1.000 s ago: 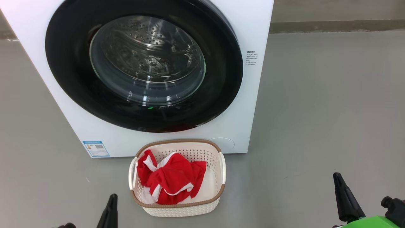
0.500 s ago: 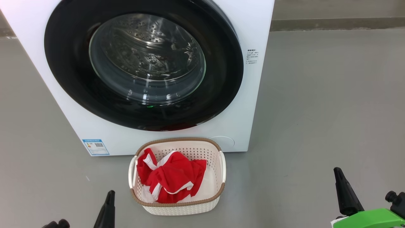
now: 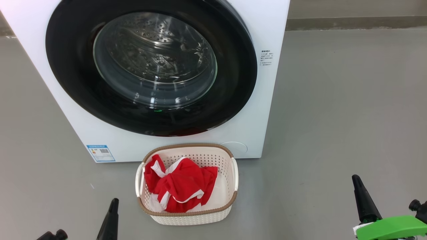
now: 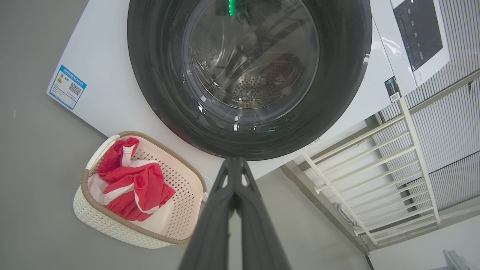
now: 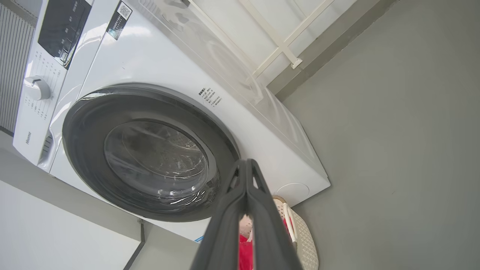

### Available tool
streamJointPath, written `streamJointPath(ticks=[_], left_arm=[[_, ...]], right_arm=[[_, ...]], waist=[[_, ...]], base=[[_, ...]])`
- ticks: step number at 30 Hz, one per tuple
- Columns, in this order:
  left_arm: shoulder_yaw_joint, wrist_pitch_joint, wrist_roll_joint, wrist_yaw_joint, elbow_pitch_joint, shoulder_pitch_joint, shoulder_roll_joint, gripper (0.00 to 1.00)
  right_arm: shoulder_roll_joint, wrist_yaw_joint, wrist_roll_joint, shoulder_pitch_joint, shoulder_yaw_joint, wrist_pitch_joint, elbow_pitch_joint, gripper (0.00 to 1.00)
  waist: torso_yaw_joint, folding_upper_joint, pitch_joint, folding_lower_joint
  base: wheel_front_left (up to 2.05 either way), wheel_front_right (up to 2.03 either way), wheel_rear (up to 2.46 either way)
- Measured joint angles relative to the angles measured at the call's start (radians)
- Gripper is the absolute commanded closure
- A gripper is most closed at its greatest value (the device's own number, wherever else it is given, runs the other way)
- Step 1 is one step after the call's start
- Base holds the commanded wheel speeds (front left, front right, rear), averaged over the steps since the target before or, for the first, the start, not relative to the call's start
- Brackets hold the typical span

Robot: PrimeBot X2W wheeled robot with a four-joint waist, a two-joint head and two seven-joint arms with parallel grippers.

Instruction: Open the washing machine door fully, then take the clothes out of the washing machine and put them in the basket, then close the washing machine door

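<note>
Grey floor [image 3: 333, 116] smooth (faint specks); white railing [image 4: 419, 161] near washing machine [image 3: 253, 133].

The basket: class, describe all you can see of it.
The basket is a small cream-white plastic tub, a rounded rectangle with perforated walls, a brown woven-look rim and white side handles. It stands upright on the grey floor, just before the washing machine; whether it touches the machine cannot be told. Red clothes with white trim lie heaped inside, toward its left.
</note>
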Motion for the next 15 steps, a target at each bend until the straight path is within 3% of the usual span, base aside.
streamJointPath(ticks=[15], left_arm=[[0.017, 0.046, -0.172, -0.011, 0.026, -0.020, 0.000, 1.00]], right_arm=[[-0.003, -0.003, 0.170, -0.040, -0.009, 0.046, 0.022, 1.00]], waist=[[0.001, 0.0000, 0.008, -0.0001]], base=[[0.00, 0.00, 0.00]])
